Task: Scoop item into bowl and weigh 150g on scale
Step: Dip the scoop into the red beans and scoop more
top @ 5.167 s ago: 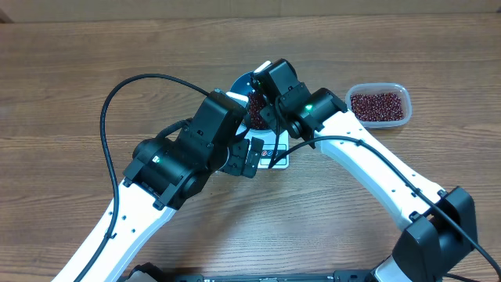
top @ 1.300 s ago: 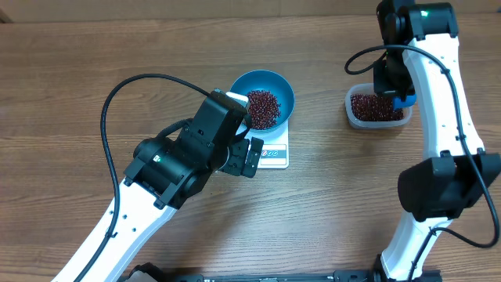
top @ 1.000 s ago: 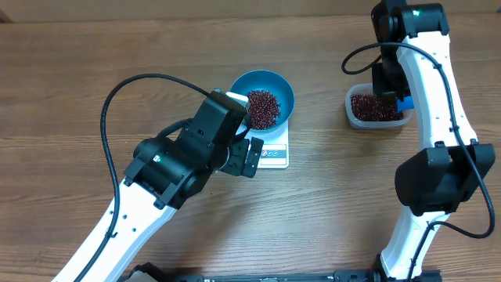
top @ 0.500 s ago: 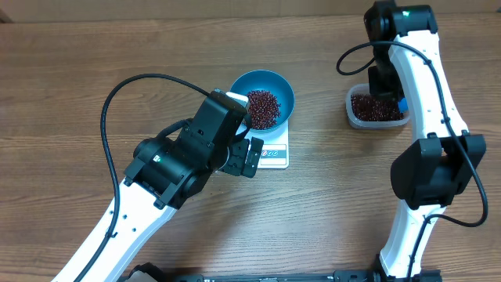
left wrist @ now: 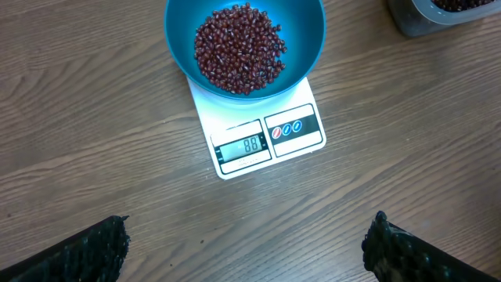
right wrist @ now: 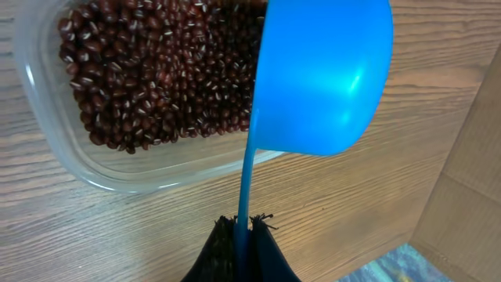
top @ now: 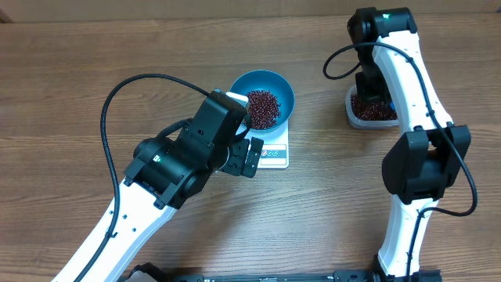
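At mid-table: one scale, display reading 88, with one bowl sitting on it.
Beans: one heap in the bowl; a second lot in one clear tub, well apart to the right.
Left gripper: jaws spread wide, holding nothing, hovering near the scale.
Right gripper: clamped on the handle of one blue scoop, over the tub.

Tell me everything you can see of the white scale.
The scale is a flat white rectangle, plastic-looking, lying level on the wooden table. Along the edge nearest the left arm are a small display reading 88 and a label panel with round icons. The blue bowl, holding red-brown beans, rests on its far half and overhangs both sides. Nothing else touches it.
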Available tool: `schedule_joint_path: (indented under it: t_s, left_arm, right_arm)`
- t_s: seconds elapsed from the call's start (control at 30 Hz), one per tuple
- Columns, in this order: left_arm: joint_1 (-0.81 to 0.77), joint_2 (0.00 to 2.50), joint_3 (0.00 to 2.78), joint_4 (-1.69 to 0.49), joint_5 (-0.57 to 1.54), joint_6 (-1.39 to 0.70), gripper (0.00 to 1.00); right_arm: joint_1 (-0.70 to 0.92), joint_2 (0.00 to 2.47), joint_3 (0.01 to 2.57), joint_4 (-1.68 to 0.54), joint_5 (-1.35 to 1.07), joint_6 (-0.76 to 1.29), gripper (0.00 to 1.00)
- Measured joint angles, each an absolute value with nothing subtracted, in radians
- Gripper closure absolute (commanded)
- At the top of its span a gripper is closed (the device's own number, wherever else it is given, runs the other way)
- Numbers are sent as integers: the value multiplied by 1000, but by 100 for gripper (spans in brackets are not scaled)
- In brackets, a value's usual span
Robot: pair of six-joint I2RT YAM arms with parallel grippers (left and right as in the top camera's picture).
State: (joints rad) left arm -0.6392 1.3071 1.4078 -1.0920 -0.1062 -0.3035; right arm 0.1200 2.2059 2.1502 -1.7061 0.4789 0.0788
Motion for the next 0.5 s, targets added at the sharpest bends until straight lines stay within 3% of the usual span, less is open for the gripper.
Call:
schedule_joint_path:
  t_s: [0.5]
  left_arm:
    - [-639, 1307, 1408, -1092, -106, -303, 1]
  right_arm:
    - [139, 2225, 2150, -1703, 452, 78, 96]
